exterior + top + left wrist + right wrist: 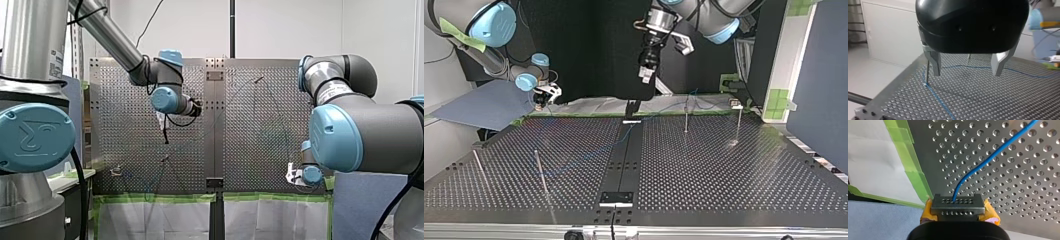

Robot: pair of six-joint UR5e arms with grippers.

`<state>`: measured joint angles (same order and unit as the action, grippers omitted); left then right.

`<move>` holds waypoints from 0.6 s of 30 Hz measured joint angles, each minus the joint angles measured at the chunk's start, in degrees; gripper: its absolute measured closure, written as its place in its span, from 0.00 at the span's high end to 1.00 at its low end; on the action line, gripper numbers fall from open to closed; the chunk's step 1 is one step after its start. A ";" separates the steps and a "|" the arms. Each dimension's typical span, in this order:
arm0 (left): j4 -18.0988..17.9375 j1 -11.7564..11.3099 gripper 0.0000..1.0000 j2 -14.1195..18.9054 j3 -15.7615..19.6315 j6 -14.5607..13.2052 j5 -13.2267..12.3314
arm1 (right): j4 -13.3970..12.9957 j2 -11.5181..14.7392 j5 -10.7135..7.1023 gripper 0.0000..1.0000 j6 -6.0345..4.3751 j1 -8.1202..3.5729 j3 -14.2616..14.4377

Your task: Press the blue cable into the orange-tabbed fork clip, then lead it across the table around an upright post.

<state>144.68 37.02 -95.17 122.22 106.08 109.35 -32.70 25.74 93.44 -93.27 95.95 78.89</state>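
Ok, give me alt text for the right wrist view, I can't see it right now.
My right gripper, yellow pads showing, has its jaws shut on the blue cable, which runs ahead across the perforated table. A strip of green tape edges the table beside the gripper.

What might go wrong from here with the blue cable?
1. My right claw grips the cable; a hard pull may drag it off the post where it bends.
2. My left claw hangs open well away from that post; swinging it across could strike the post.
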 joint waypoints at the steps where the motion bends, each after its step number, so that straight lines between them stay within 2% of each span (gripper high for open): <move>1: -0.30 0.00 0.98 -0.02 0.49 -0.03 0.00 | 0.00 0.00 0.00 0.00 0.00 0.00 0.00; 18: -9.42 -1.56 0.98 -0.05 10.00 2.67 -2.47 | 0.00 0.01 -0.09 0.00 0.00 0.13 0.00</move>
<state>135.26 35.47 -95.21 132.22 108.75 106.89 -32.70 25.75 93.35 -93.27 96.08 78.89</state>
